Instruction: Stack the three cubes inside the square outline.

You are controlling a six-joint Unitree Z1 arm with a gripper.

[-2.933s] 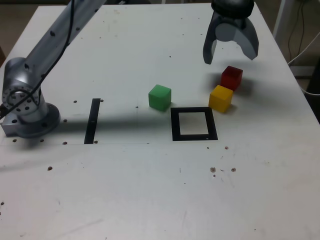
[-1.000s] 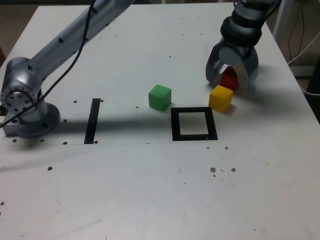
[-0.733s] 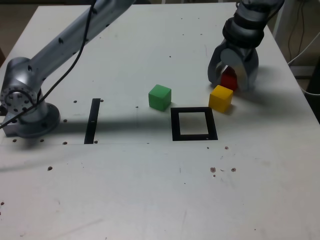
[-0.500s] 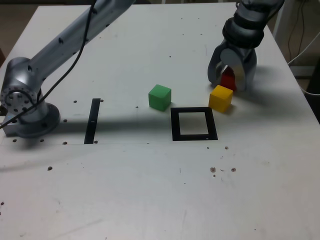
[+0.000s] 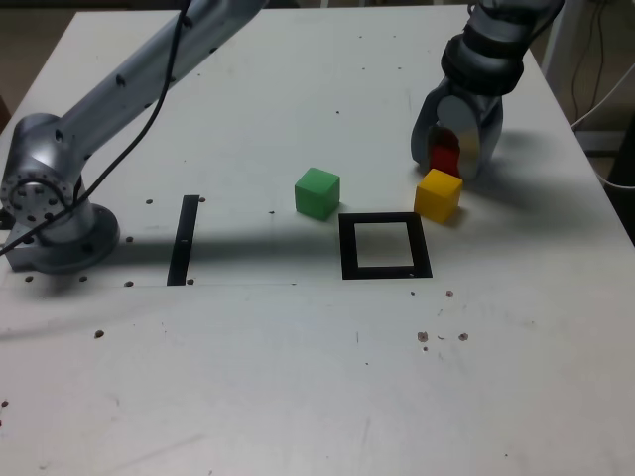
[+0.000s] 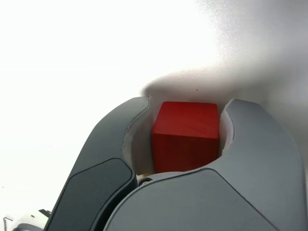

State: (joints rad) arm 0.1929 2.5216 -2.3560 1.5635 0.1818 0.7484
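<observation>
My gripper (image 5: 448,161) stands low over the table at the exterior view's far right, its jaws shut on the red cube (image 5: 445,156). The wrist view shows that red cube (image 6: 186,134) pressed between both grey fingers (image 6: 115,144). Just in front of the gripper sits the yellow cube (image 5: 438,194), close to the fingers. Near the table's middle rests the green cube (image 5: 317,192). The square outline (image 5: 385,246), black tape with a white centre, lies in front of the yellow and green cubes with nothing inside it.
A straight black strip (image 5: 184,239) lies at the exterior view's left beside the arm's base (image 5: 50,213). The arm (image 5: 149,69) spans the back of the white table (image 5: 298,377). A cable (image 5: 600,94) hangs off the right edge.
The gripper came down around the red cube and its jaws closed from wide apart onto the cube's sides. The yellow and green cubes have not moved.
</observation>
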